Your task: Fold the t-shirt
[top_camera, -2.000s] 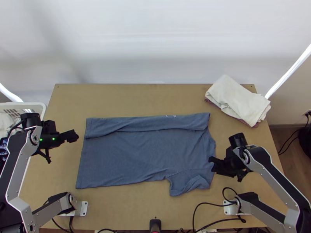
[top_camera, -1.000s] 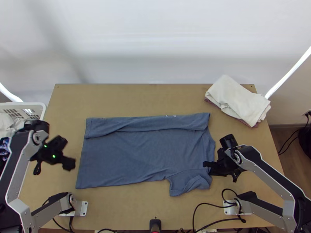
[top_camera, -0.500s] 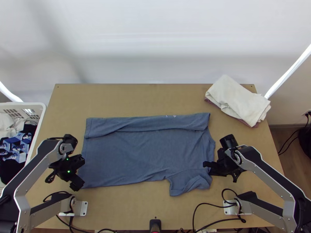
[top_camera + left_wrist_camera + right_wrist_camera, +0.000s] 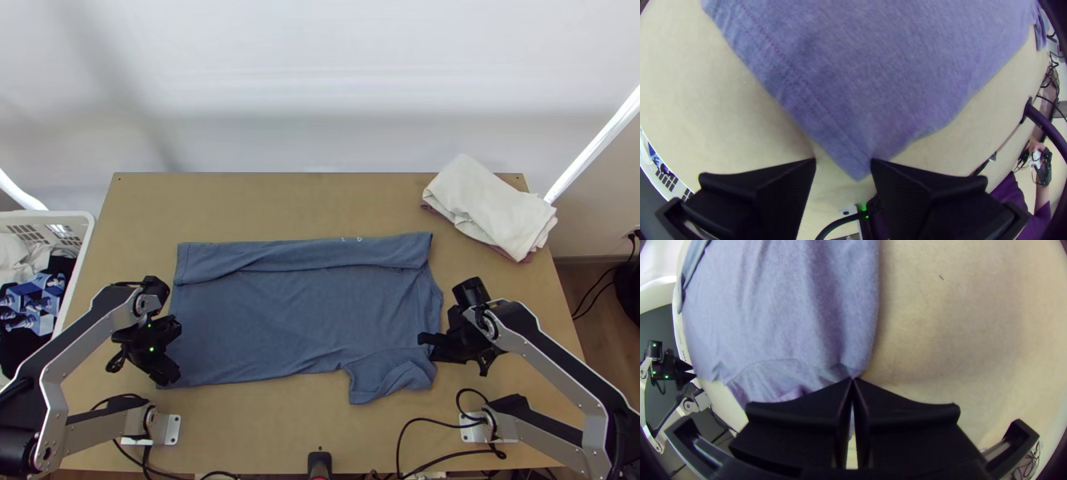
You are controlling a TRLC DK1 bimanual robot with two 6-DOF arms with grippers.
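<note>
Looking from above, I see the shirt (image 4: 296, 312) on the surface (image 4: 320, 204), far side folded over. Left wrist: left gripper (image 4: 170, 378), jaws open at a corner. Right wrist: right gripper (image 4: 424, 341), jaws closed; whether on cloth, can't tell.

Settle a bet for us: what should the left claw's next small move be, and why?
Probably close the left claw on the t-shirt's hem corner: that corner lies between its open fingers, and the right claw is shut at the sleeve end, so gripping both might let the arms fold this long side.
</note>
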